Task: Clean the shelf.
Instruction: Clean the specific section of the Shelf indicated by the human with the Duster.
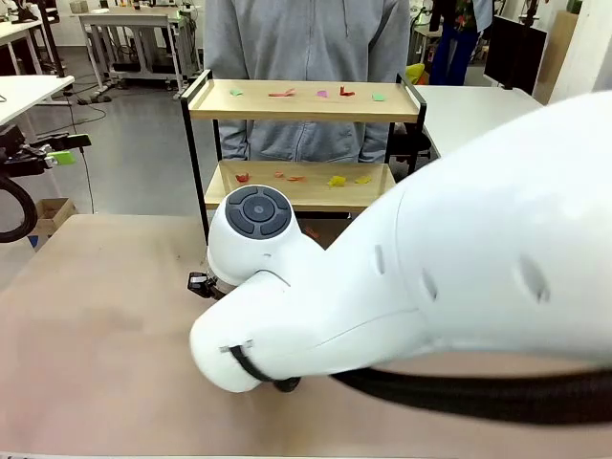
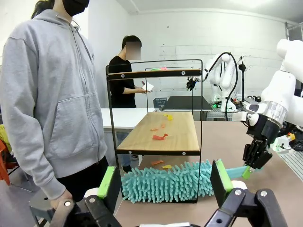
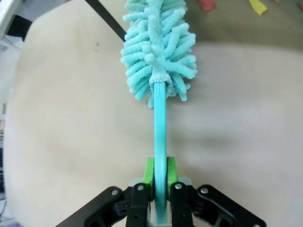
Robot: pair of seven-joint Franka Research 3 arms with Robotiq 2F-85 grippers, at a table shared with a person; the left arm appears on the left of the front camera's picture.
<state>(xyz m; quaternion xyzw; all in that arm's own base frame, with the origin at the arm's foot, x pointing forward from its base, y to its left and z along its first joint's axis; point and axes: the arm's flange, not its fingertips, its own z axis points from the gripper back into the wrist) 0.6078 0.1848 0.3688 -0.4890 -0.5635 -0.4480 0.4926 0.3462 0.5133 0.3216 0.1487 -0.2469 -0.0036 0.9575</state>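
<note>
The shelf (image 1: pixel 304 115) stands at the table's far edge, with coloured paper scraps (image 1: pixel 283 94) on its top board and more on the lower one. In the left wrist view the shelf (image 2: pixel 182 137) is seen from its end. A teal fluffy duster (image 2: pixel 165 183) lies on the table under the lower board. My right gripper (image 2: pixel 256 158) is shut on its handle; the right wrist view shows the gripper (image 3: pixel 160 178) clamped on the handle (image 3: pixel 160 127), with the duster head (image 3: pixel 158 52) ahead. My left gripper (image 2: pixel 164 182) is open and holds nothing, and it hangs at the far left (image 1: pixel 67 149).
A person in a grey hoodie (image 2: pixel 52 104) stands close behind the shelf. My right arm (image 1: pixel 459 277) covers much of the near table. Orange and yellow scraps (image 2: pixel 163 164) lie on the table under the shelf. Other tables stand farther back.
</note>
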